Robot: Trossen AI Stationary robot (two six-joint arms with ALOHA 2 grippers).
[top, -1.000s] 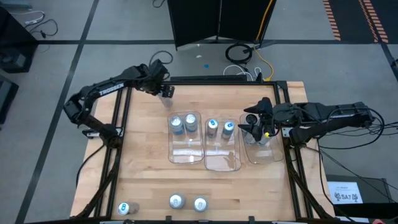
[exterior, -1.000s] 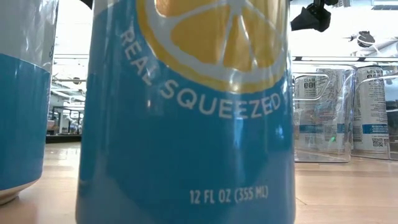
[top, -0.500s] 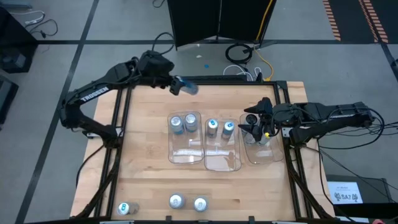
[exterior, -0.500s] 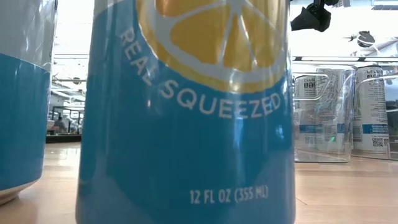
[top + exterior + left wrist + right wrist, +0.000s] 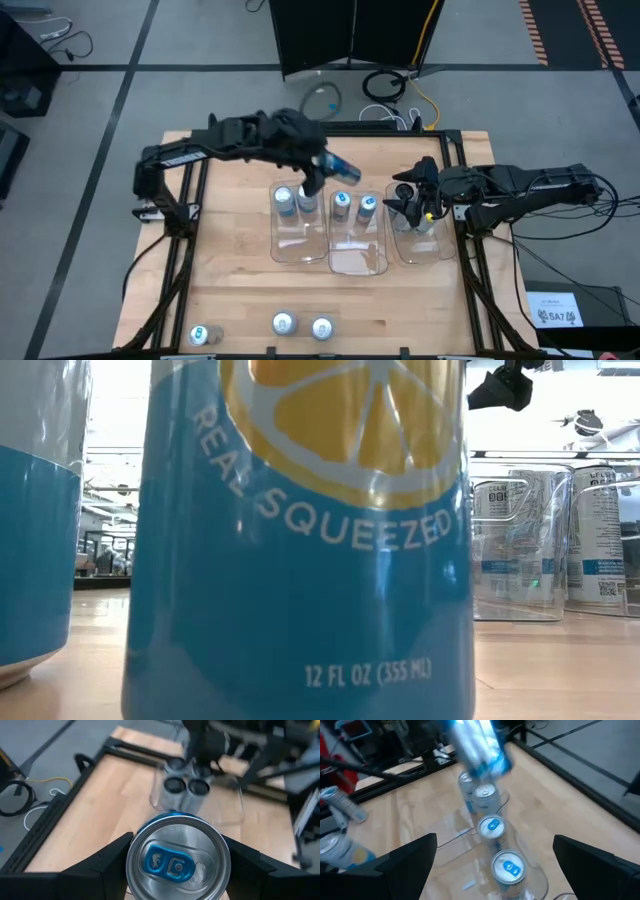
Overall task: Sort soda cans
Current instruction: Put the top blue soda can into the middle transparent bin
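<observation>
My left gripper (image 5: 326,168) is shut on a silver soda can with blue marks (image 5: 340,170), held in the air above the far ends of the clear trays. The left wrist view shows the can's silver top and blue tab (image 5: 175,865). Two cans (image 5: 295,198) stand in the left tray (image 5: 298,245). Two more (image 5: 355,206) stand in the middle tray (image 5: 358,260). My right gripper (image 5: 405,207) stands open over the right tray (image 5: 422,245), nothing between its fingers (image 5: 410,862). My left gripper pinches the can's side wall (image 5: 134,870) between its two fingers (image 5: 112,857), one on each opposite side. The fingers slant down from the table's far left and lie along the can. The can's top faces toward the wrist. The can is tilted and lifted clear.
Three more cans (image 5: 284,323) stand along the table's near edge; the low view has one blue lemon can (image 5: 300,540) right before it. A black frame (image 5: 190,230) rims the table. Bare wood lies between the trays and the near cans.
My left gripper has risen from the table's far left corner and swung toward the right and near side, up to the trays. It rolled on the way. The can has been lifted clear of the table and tipped from upright to slanting.
</observation>
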